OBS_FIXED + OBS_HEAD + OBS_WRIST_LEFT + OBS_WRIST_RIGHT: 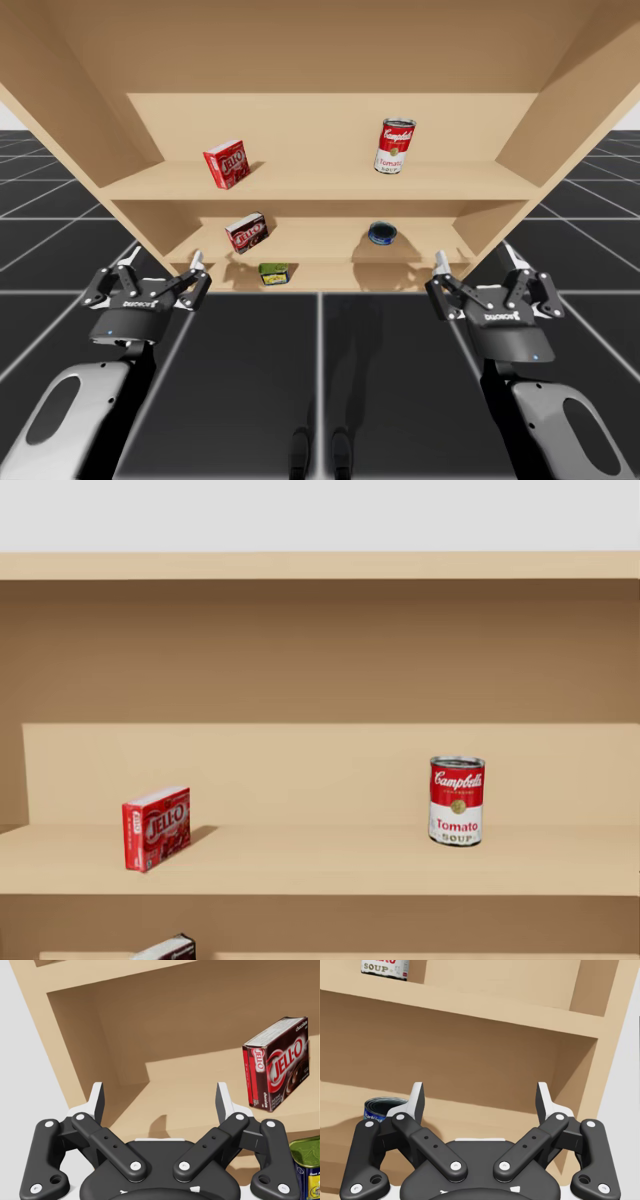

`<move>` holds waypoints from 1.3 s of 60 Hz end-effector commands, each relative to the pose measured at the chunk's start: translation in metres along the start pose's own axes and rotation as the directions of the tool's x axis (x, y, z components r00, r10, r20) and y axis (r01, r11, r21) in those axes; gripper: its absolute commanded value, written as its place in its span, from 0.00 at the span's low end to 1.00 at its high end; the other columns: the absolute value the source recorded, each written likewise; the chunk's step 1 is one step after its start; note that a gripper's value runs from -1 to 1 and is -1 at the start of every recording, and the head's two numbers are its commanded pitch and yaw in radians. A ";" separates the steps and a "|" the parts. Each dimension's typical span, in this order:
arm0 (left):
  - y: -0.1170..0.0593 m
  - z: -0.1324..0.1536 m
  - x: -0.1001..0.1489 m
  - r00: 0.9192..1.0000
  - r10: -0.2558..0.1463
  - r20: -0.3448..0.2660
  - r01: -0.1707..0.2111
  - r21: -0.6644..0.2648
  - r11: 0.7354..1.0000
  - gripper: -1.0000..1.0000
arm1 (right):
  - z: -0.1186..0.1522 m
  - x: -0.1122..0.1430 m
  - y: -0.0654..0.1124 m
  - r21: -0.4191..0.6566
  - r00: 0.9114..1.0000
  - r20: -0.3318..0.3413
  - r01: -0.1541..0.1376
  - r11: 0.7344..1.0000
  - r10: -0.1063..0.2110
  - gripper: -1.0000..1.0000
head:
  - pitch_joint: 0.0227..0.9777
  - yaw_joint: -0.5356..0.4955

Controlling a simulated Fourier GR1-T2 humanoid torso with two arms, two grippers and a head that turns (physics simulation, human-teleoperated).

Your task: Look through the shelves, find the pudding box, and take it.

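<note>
Right now both of my arms hang low in front of the shelf unit (320, 190), and neither holds anything. In the high view my left tool (162, 264) sits at the lower left of the frame and my right tool (476, 262) at the lower right. Each has its fingers spread wide apart with nothing between them, near the front edge of the lowest board.

The pudding box (246, 232), dark brown with a red end, stands upright on the middle shelf, left of centre in the high view. In the left wrist view it stands ahead of my left tool and off to one side, well apart from the fingers (97, 1102), turned so that one corner faces me. A green and yellow can (305, 1165) sits on the board below the box, beside the finger on that same side.

On the same middle shelf, right of centre in the high view, lies a flat blue can (382, 233). The right wrist view shows it ahead of my right tool, partly hidden behind one finger.

In the head view a red box (157, 827) stands on the top shelf at the lower left. A red and white can (457, 800) stands upright at the right, well apart from it. The top corner of the pudding box shows at the bottom edge of that view, below the red box.
</note>
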 end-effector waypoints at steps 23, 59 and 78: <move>0.004 0.000 0.000 1.000 0.000 -0.011 0.000 0.008 1.000 0.00 | 0.000 -0.003 -0.001 0.027 1.000 -0.015 0.009 1.000 -0.009 0.00 | 0.30 0.55; 0.003 0.003 0.003 1.000 0.030 -0.002 -0.030 -0.021 0.999 0.00 | -0.002 -0.008 -0.001 0.032 1.000 -0.024 -0.011 0.999 0.011 0.00 | 0.51 0.78; -0.005 0.019 0.035 0.974 0.203 -0.101 -0.221 -0.232 0.947 0.00 | -0.002 -0.010 -0.004 0.024 1.000 -0.022 -0.017 1.000 0.018 0.00 | 0.53 0.78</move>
